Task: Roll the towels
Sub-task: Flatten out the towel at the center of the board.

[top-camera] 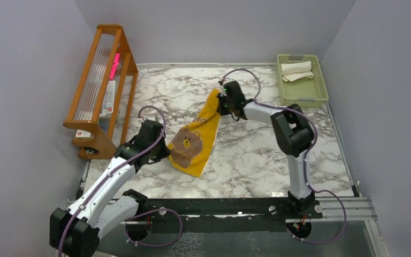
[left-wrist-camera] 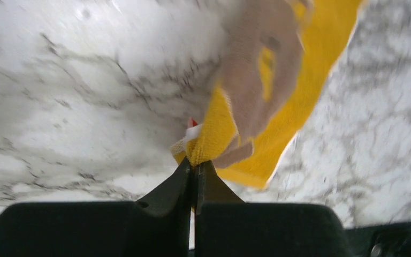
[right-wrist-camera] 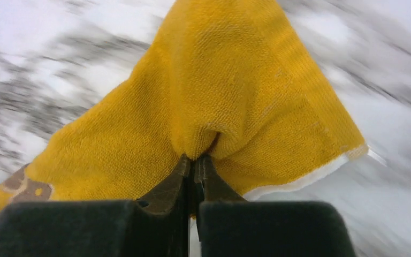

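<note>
Two towels are being counted: one yellow towel (top-camera: 207, 135), one cream towel (top-camera: 295, 68). One basket (top-camera: 304, 100), one rack (top-camera: 95, 140), a left gripper (left-wrist-camera: 195, 165) and a right gripper (right-wrist-camera: 195, 159) are being tallied.

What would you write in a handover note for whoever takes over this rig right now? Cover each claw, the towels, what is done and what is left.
Left claw: shut on the near corner of the yellow towel.
Right claw: shut on the towel's far end.
The yellow towel, which has a bear face, is stretched between the two claws over the table and is not rolled.
The cream towel lies bundled in the green basket and looks finished.
Left to do: lay the yellow towel flat and roll it. No other towel is in view.
</note>
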Motion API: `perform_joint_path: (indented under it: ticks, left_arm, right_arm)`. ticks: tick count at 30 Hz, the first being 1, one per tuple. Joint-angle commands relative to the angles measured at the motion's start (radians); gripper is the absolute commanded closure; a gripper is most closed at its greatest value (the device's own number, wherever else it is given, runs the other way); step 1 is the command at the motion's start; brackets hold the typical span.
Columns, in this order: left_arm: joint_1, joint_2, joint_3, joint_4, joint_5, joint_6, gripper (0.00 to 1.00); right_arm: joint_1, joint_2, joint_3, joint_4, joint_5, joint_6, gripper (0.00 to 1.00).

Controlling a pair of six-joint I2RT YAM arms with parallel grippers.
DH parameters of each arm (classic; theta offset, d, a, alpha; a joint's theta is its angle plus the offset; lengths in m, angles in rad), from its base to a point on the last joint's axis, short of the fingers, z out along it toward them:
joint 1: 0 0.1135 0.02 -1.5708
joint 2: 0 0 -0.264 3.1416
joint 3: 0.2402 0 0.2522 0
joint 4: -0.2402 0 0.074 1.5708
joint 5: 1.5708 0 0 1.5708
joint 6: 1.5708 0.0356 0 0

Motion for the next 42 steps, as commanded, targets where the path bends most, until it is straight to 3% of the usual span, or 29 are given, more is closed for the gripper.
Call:
perform_joint_path:
  ticks: [1,6,7,9,11,12,13,17,25,30,33,37,38,42]
  left_arm:
    - [0.196,0.121,0.151,0.068,0.055,0.165,1.0]
    - [0.267,0.328,0.363,0.073,0.0,0.371,1.0]
    - [0.267,0.363,0.385,0.075,-0.003,0.402,1.0]
    - [0.265,0.437,0.417,0.076,0.003,0.475,1.0]
    - [0.266,0.495,0.435,0.068,0.0,0.549,1.0]
    - [0.266,0.517,0.439,0.065,-0.007,0.581,1.0]
    - [0.265,0.536,0.444,0.063,-0.015,0.606,0.98]
    - [0.266,0.561,0.461,0.057,-0.031,0.625,0.95]
    - [0.265,0.534,0.422,0.057,-0.062,0.61,0.95]
    - [0.266,0.55,0.408,0.057,-0.085,0.601,0.94]
    - [0.266,0.559,0.417,0.058,-0.095,0.593,0.94]
    - [0.269,0.564,0.453,0.06,-0.123,0.592,0.94]
    - [0.273,0.563,0.468,0.061,-0.131,0.591,0.94]
    - [0.308,0.567,0.579,0.059,-0.13,0.587,0.94]
  right_arm:
    - [-0.197,-0.235,-0.299,-0.034,-0.036,0.119,0.99]
    - [-0.243,-0.659,-0.699,-0.02,-0.053,0.236,0.99]
    - [-0.242,-0.743,-0.768,0.001,-0.105,0.256,0.91]
    - [-0.237,-0.858,-0.862,0.023,-0.165,0.299,0.52]
    - [-0.235,-0.929,-0.889,0.027,-0.142,0.304,0.22]
    - [-0.235,-0.942,-0.882,0.026,-0.11,0.29,0.13]
    - [-0.235,-0.937,-0.867,0.032,-0.076,0.26,0.08]
    - [-0.235,-0.791,-0.727,-0.014,-0.03,0.176,0.07]
    - [-0.235,-0.572,-0.655,-0.017,-0.114,0.144,0.27]
    - [-0.233,-0.505,-0.646,-0.028,-0.143,0.119,0.32]
    - [-0.232,-0.5,-0.645,-0.034,-0.152,0.103,0.49]
    - [-0.232,-0.536,-0.648,-0.031,-0.233,0.119,0.92]
    - [-0.231,-0.553,-0.646,-0.027,-0.268,0.131,0.99]
    - [-0.233,-0.647,-0.578,-0.039,-0.303,0.157,1.0]
